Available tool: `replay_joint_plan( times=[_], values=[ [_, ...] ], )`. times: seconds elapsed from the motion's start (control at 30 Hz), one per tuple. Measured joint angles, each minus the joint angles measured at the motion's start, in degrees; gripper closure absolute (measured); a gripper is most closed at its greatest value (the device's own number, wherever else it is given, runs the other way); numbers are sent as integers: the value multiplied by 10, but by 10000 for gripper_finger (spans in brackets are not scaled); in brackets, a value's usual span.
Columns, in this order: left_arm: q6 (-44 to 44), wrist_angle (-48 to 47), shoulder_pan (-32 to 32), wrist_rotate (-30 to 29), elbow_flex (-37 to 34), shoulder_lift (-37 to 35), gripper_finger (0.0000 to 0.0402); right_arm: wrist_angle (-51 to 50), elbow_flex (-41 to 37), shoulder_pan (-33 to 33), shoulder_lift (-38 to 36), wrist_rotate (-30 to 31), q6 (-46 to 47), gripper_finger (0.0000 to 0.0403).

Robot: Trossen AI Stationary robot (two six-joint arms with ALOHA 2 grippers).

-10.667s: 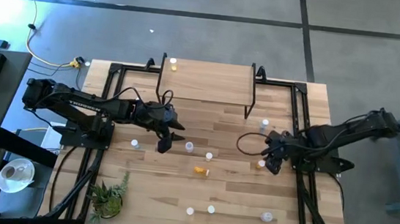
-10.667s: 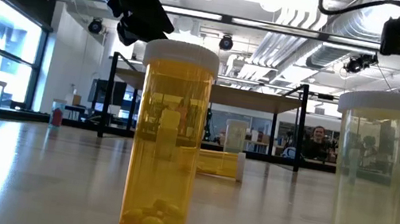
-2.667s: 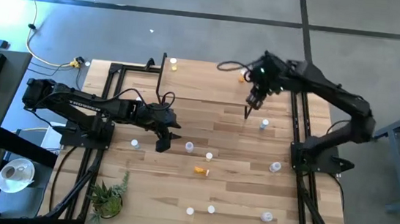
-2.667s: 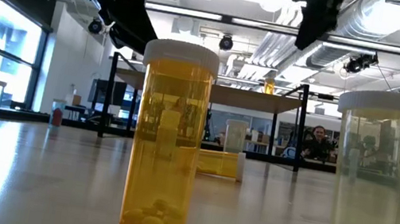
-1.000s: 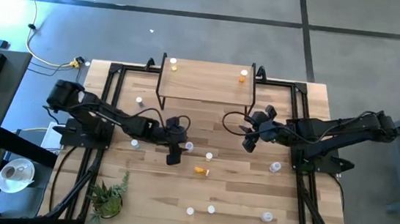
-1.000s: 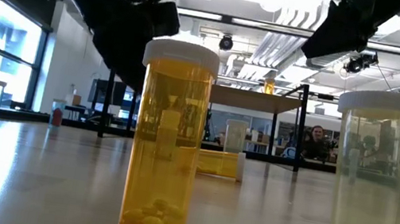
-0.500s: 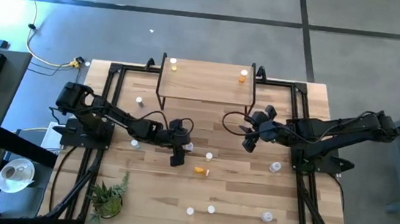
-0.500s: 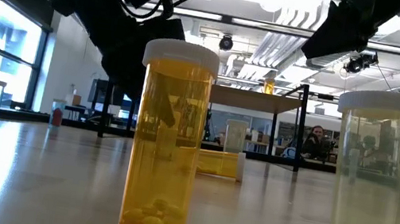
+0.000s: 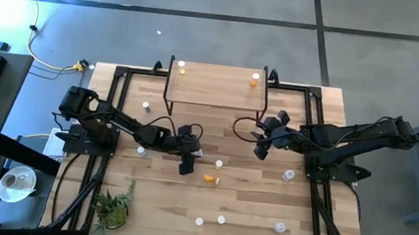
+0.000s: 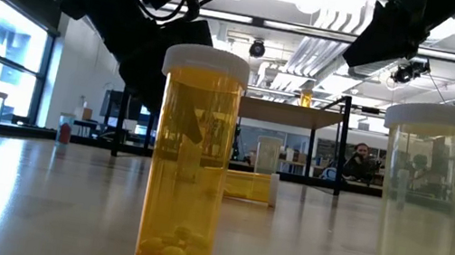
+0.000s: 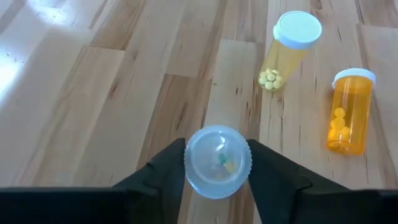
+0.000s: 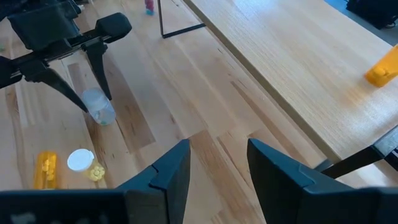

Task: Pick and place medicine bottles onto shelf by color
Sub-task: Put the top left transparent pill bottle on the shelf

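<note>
Bottles stand scattered across the wooden table (image 9: 326, 106) as the left gripper (image 11: 217, 163) reaches down near the table's middle, its two dark fingers (image 11: 163, 169) set against either side of a clear bluish bottle (image 11: 217, 162) seen cap-on from above, a few pills visible inside. The bottle is still standing on the table. Just beyond it stands a yellowish bottle (image 11: 287, 48) with a white cap, and an orange bottle (image 11: 349, 112) lies on its side to the right of that.

Right gripper (image 12: 217, 163) hovers over bare wood right of centre, in front of the shelf (image 9: 216, 85), fingers parted with nothing between them; its wrist view looks across to the left gripper pinching the bluish bottle (image 12: 99, 107).

On the shelf, one yellowish bottle (image 9: 182, 71) sits at the far left corner and an orange one at the far right. More white-capped bottles dot the table's near edge, and a small potted plant (image 9: 112, 208) stands at the near left corner.
</note>
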Motion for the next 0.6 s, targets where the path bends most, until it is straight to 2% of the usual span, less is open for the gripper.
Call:
replay_joint_plan(
  times=[0.13,0.27,0.4,0.6],
  values=[
    [1,3,0,0,0,0,279,0,0,0,0,0,0,252],
    [5,4,5,2,5,-3,265,0,0,0,0,0,-1,252],
    [15,-8,21,25,31,-16,253,0,0,0,0,0,-1,252],
    [52,-67,50,35,81,-57,265,-1,0,0,0,0,-2,252]
  ],
)
